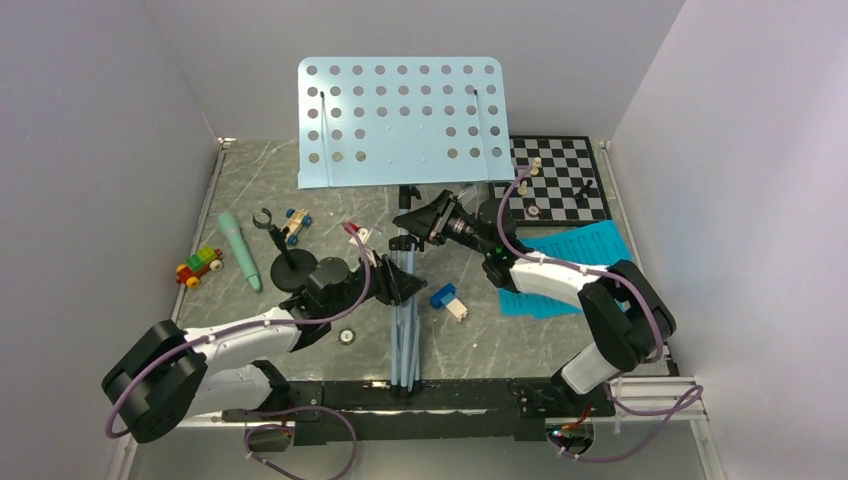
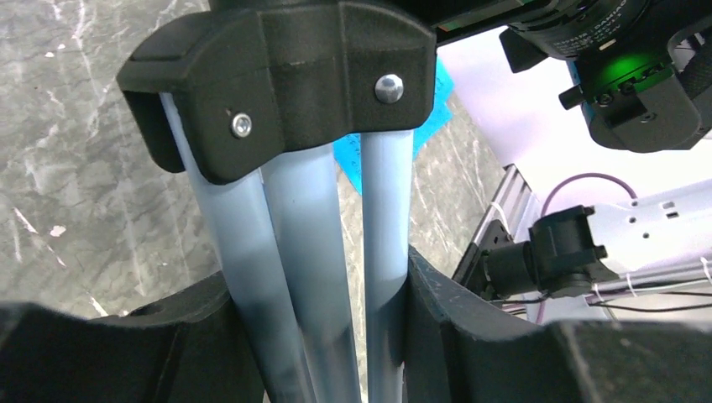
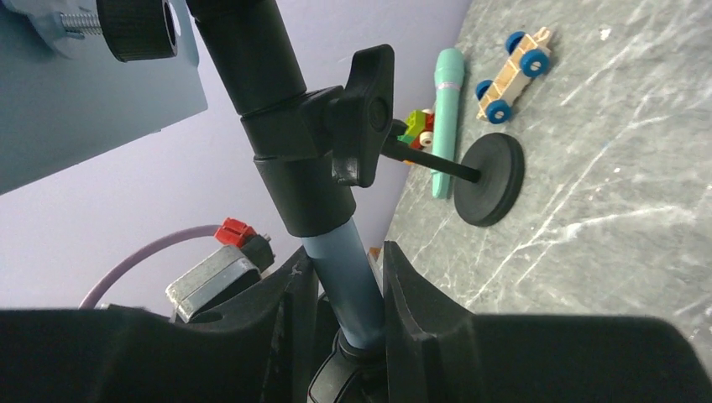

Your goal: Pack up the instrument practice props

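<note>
Centre frame: the pale-blue music stand [image 1: 400,120], its perforated desk [image 1: 420,100] tilted at upper centre and its three legs [image 2: 294,252] folded together over the table [image 1: 250,190]. Your left hand [image 1: 388,282] clamped the legs below the black collar [image 2: 285,75]. Your right hand [image 1: 425,222] gripped the shaft [image 3: 348,269] under the knob [image 3: 365,109].

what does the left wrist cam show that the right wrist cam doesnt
Only the left wrist view: three folded legs of the music stand under a black collar, a blue sheet behind them, and the right arm.
Only the right wrist view: the clamp knob, the pole below it, the green microphone, the black mic stand and a toy car.
Both: the music stand, the marble table, and that view's own gripper closed on the stand, left gripper on the legs, right gripper on the pole.
</note>
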